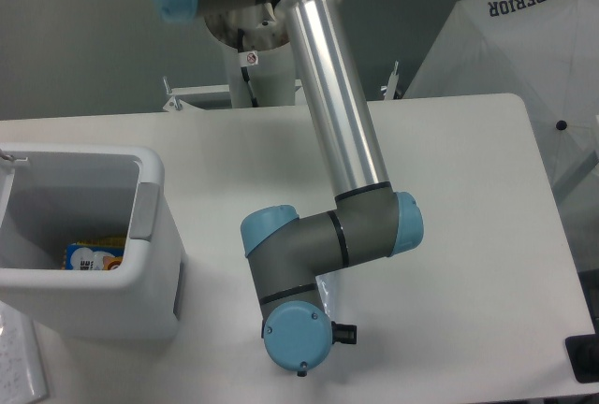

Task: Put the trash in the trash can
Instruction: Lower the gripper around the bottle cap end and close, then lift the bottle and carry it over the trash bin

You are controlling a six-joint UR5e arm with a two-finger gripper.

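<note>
The arm's wrist (298, 334) hung low over the white table (468, 236), and it covered the gripper, so I could not tell if the fingers were apart or together. The trash can (154, 264) stood at the left, with a yellow-and-blue packet (92, 256) inside. The trash was partly hidden behind the wrist.

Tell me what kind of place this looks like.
Probably a robotics lab or test workspace, not a home. A silver-and-grey jointed robot arm with blue caps stands on a white pedestal at a plain white table, with a white rectangular plastic bin on it and a white photography umbrella marked SUPERIOR beside it.
</note>
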